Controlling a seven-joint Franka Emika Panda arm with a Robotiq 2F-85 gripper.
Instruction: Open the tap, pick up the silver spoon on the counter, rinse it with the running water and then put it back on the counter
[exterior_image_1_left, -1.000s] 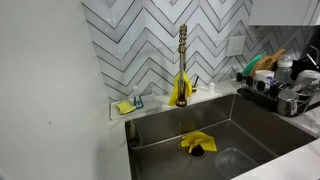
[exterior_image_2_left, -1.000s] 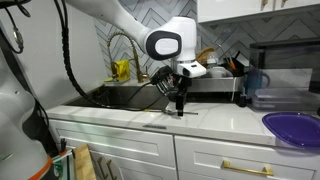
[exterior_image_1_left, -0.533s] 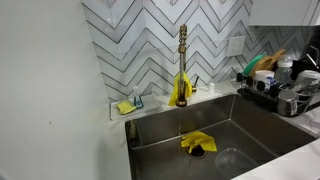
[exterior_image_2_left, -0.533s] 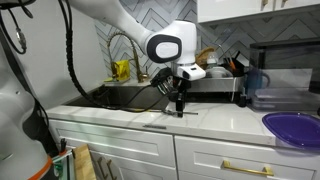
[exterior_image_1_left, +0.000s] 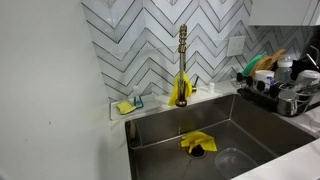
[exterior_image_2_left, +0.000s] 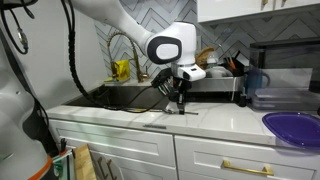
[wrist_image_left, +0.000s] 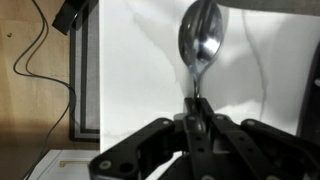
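Observation:
In the wrist view my gripper (wrist_image_left: 197, 108) is shut on the handle of the silver spoon (wrist_image_left: 202, 40). The spoon's bowl points away from me over the white counter (wrist_image_left: 140, 70). In an exterior view the gripper (exterior_image_2_left: 180, 103) points straight down at the counter (exterior_image_2_left: 220, 118), to the right of the sink, and the spoon shows there as a thin silver line. The gold tap (exterior_image_1_left: 182, 60) stands behind the steel sink (exterior_image_1_left: 250, 125). Its curved neck also shows as the tap (exterior_image_2_left: 122, 42) behind the arm. The running water is too faint to make out.
A yellow cloth (exterior_image_1_left: 197, 142) lies over the sink drain. A sponge (exterior_image_1_left: 125, 107) sits on the back ledge, and a full dish rack (exterior_image_1_left: 280, 85) stands beside the sink. A purple container lid (exterior_image_2_left: 295, 128) lies on the counter near its front edge.
The jaws have closed from open onto the spoon's handle. The arm has barely moved.

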